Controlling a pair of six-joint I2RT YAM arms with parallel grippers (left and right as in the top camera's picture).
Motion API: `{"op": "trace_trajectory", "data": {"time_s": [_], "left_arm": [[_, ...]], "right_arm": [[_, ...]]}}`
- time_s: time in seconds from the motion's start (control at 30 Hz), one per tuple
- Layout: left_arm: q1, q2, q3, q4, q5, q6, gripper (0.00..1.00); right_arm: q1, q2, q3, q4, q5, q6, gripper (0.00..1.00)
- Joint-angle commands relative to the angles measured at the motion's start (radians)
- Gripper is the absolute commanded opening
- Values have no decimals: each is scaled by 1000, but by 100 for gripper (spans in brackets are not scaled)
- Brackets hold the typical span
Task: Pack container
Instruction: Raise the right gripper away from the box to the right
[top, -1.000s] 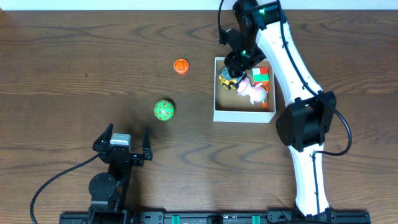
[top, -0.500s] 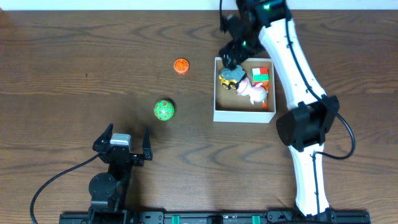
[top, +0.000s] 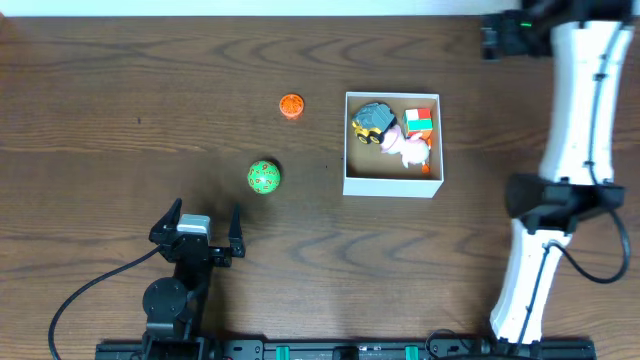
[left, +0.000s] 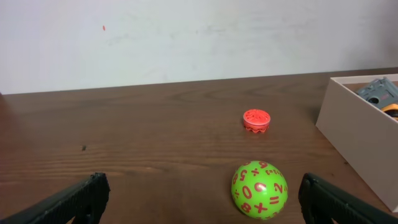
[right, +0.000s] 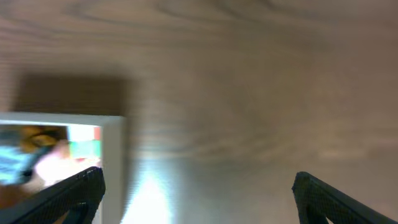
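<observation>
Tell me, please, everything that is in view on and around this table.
box: one, white outside, brown inside, right of the table's middle
toy car: one, grey and yellow, in the box
cube: one, red, green and white, in the box
toy animal: one, pink, in the box
disc: one, orange-red, on the table left of the box
ball: one, green with orange signs, on the table
table: one, dark brown wood
left pincer: one, black, open, facing the ball
right pincer: one, black, open, over bare table

Dark wood table (top: 100, 100) with a green ball (top: 264, 177) covered in orange numbers, near a little ridged orange disc (top: 291, 105), not touching. White wall (left: 186, 37) behind.
</observation>
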Motion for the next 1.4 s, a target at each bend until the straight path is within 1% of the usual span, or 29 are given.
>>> {"op": "trace_trajectory", "data": {"time_s": [0.0, 0.23, 0.5, 0.7, 0.87, 1.37], "left_arm": [[5, -6, -18, -33, 7, -9, 98], [5, -6, -18, -33, 7, -9, 98], [5, -6, -18, -33, 7, -9, 98], [5, -6, -18, -33, 7, -9, 98], [5, -6, -18, -33, 7, -9, 98], [5, -6, -18, -33, 8, -9, 98]], "right_arm": [[-51, -11, -50, -6, -11, 43, 99], [-119, -11, -221, 67, -31, 43, 99], [-126, -11, -449, 193, -31, 42, 99], [-134, -11, -559, 309, -31, 46, 99], [-148, -11, -600, 332, -34, 61, 99], [-146, -11, -605, 332, -31, 61, 99]]}}
